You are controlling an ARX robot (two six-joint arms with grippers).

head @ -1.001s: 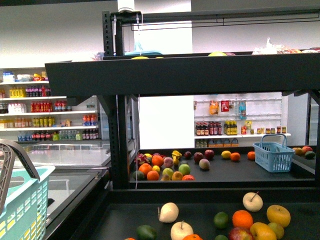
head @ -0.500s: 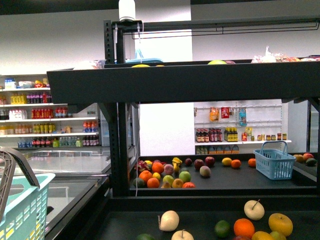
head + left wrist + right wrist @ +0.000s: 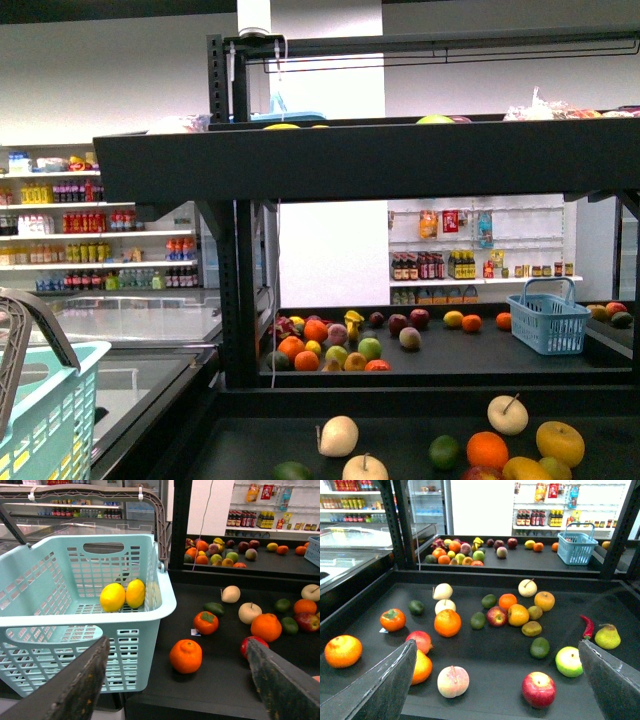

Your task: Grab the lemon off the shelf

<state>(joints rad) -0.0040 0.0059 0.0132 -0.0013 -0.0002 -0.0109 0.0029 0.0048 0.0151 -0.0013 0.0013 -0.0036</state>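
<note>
The shelf's near black deck holds scattered fruit. Two bright yellow lemons lie side by side in the light teal basket, which also shows at the left of the front view. I cannot pick out a lemon for sure on the deck. A round yellow citrus lies there, also in the front view. My left gripper is open and empty above an orange beside the basket. My right gripper is open and empty above the deck's front.
Near the right gripper lie a peach, a red apple and a green apple. A rear deck holds more fruit and a blue basket. An upper black deck overhangs. White shelves of bottles stand behind.
The front view has shifted slightly: the near deck's fruit and the teal basket sit lower in the picture than a second ago. No gripper enters that view.
</note>
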